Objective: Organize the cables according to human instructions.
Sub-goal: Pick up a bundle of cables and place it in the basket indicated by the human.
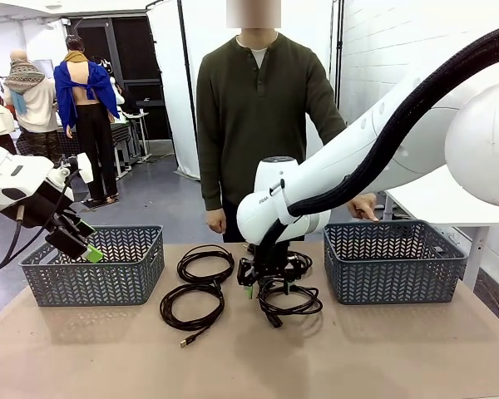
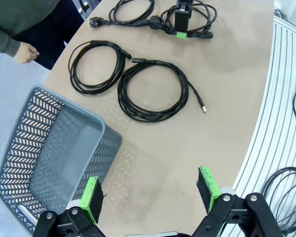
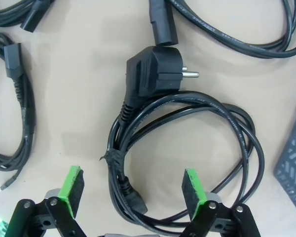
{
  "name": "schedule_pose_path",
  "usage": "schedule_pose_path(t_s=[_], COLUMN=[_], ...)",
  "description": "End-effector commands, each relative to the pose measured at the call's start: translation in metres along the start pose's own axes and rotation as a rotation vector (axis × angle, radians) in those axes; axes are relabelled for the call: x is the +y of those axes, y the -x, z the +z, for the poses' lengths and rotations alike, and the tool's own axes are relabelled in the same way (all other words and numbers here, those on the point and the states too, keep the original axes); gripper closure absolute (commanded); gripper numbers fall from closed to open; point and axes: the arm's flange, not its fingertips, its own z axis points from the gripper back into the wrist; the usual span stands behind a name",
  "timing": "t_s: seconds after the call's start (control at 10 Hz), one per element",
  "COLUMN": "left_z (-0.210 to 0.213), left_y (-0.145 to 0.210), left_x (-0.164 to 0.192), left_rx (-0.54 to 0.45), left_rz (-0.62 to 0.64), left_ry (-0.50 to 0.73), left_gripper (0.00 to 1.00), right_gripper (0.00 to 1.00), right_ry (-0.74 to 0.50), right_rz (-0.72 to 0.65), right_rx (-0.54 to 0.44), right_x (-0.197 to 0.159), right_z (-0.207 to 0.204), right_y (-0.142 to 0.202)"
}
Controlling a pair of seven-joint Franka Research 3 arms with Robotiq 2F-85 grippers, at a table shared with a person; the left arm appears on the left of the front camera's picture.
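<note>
Four black cables are laid flat as round coils, all to the right of the left basket [image 1: 91, 266]. The first coil [image 2: 96, 90] is set just beside the basket's right wall. The second coil [image 2: 121, 96] is placed close against the first, nearer the robot's side than the basket, with a thin gold-tipped plug end trailed out. The third coil [image 3: 114, 165], bound by a tie and ended in a round-pin mains plug, is found farther right. The fourth coil [image 3: 162, 27] is found beyond the third, farthest from the basket. The person [image 1: 258, 108], in dark olive, is stood behind and to the right of the basket.
</note>
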Motion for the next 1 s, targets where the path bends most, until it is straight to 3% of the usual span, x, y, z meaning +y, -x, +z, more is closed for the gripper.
schedule_pose_path(t_s=[0.0,0.7,0.9], left_z=[-0.001,-0.001,-0.001], left_y=[0.002,0.002,0.002], left_x=[0.002,0.002,0.002], left_rx=[-0.012,-0.012,-0.012], left_rz=[-0.002,-0.002,-0.002], left_ry=[0.015,0.015,0.015], left_gripper=[0.0,0.0,0.0], right_gripper=[0.0,0.0,0.11], right_ry=[0.052,0.11,0.117], right_rz=[-0.024,-0.045,-0.044], right_rx=[-0.005,0.026,0.029], right_x=[0.004,0.004,0.007], right_z=[-0.006,-0.015,-0.017], right_y=[-0.008,-0.013,-0.013])
